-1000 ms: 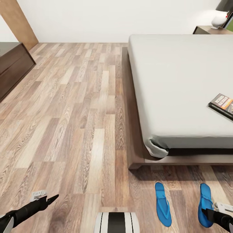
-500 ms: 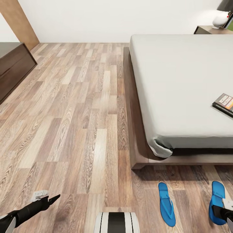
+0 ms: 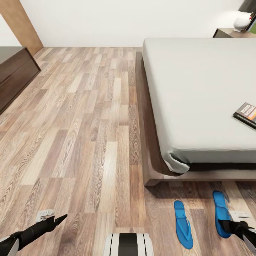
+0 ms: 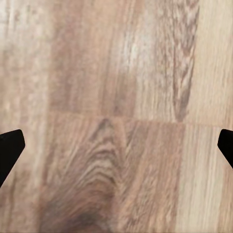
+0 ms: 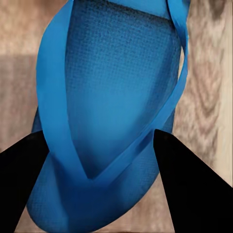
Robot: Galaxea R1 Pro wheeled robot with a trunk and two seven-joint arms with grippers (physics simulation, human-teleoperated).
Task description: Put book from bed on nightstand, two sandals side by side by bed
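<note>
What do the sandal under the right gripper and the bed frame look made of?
The sandal looks like matte blue foam or rubber: its footbed has a fine woven-looking texture, and its smooth straps meet in a V. The bed frame looks like dark brown wood with a dull finish; its grain is too faint to confirm.

1. The left wrist view looks straight onto the wood-plank floor (image 4: 116, 97), with brown and tan grain running along the planks.
2. A joint between plank ends crosses the picture as a thin line, and below it a darker, arched knot pattern spreads in the wood.
3. A narrow dark streak of grain runs through the paler plank on one side.
4. The left gripper (image 4: 116, 148) shows as two black fingertips (image 4: 9, 148), one at each side edge of the picture.
5. The jaws stand wide apart, with bare floor between them and nothing held.
</note>
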